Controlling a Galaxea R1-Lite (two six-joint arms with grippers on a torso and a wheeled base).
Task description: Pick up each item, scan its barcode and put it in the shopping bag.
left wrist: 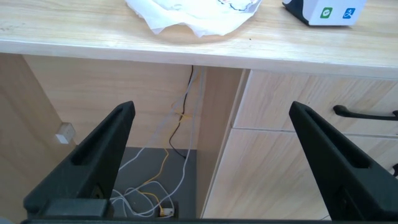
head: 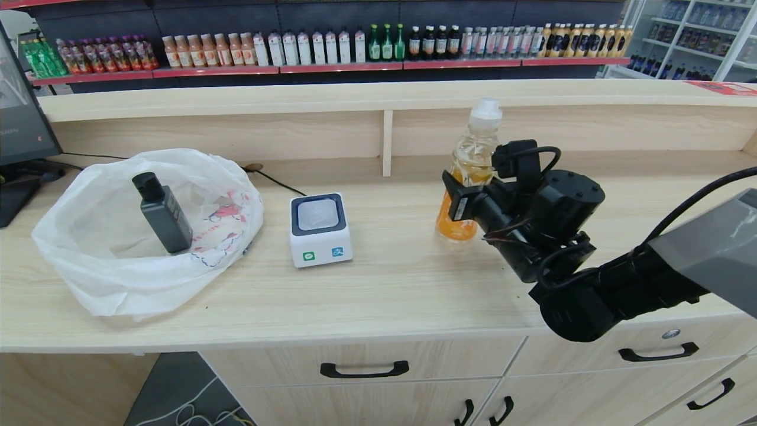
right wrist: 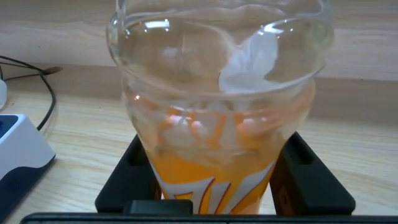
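A clear bottle of orange drink (head: 473, 154) with a white cap stands on the wooden counter (head: 402, 278), right of centre. My right gripper (head: 464, 196) is shut on its lower half; the right wrist view shows the bottle (right wrist: 217, 93) with a black finger (right wrist: 134, 177) pressed against each side. The white scanner box (head: 320, 231) sits mid-counter. Left of it, the open white shopping bag (head: 100, 248) holds a black bottle (head: 162, 213) leaning upright. My left gripper (left wrist: 211, 107) hangs open in front of the counter's front edge, with the bag (left wrist: 193, 15) and scanner (left wrist: 326, 11) at the top of its view.
A raised wooden ledge (head: 384, 94) runs along the back of the counter, with stocked drink shelves (head: 355, 47) behind it. A dark monitor (head: 18, 118) stands at the far left. A cable (head: 278, 180) runs to the scanner. Drawers with black handles (head: 364, 370) front the counter.
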